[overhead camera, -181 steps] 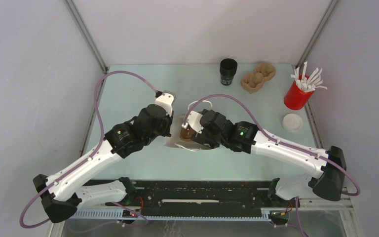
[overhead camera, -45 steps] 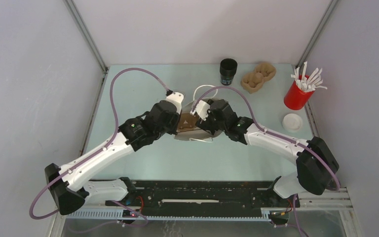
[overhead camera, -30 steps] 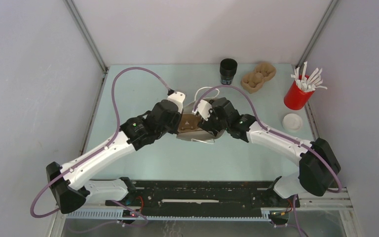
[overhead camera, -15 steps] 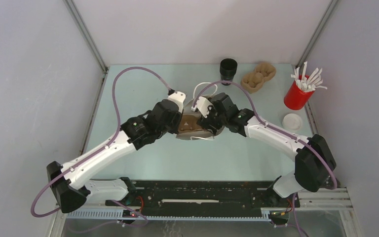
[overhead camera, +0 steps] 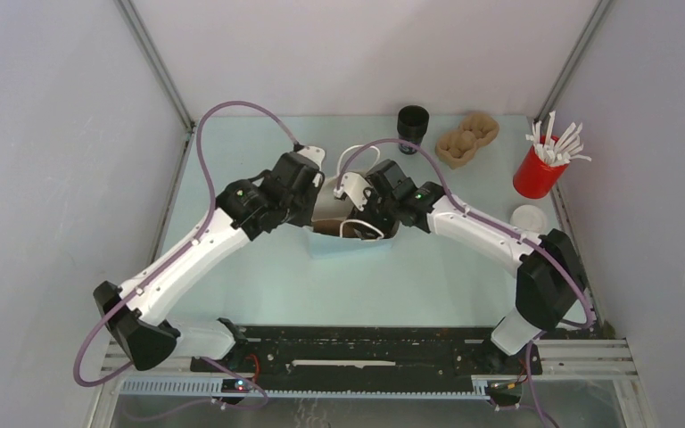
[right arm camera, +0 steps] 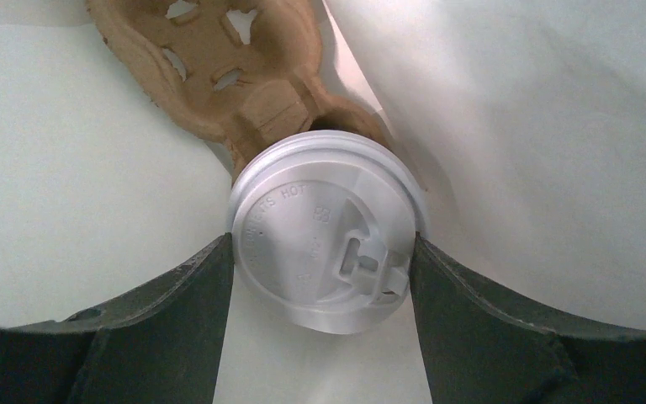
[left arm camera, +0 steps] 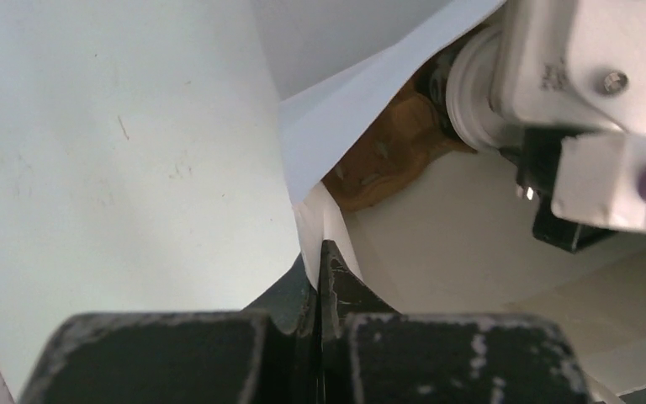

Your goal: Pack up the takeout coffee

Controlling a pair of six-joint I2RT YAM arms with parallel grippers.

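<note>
Clamped on its white domed lid, right gripper holds the black takeout coffee over a brown pulp carrier inside a white paper bag, rim pinched by left gripper. Probably light, slick; lid could pop, better gripped lower.
</note>
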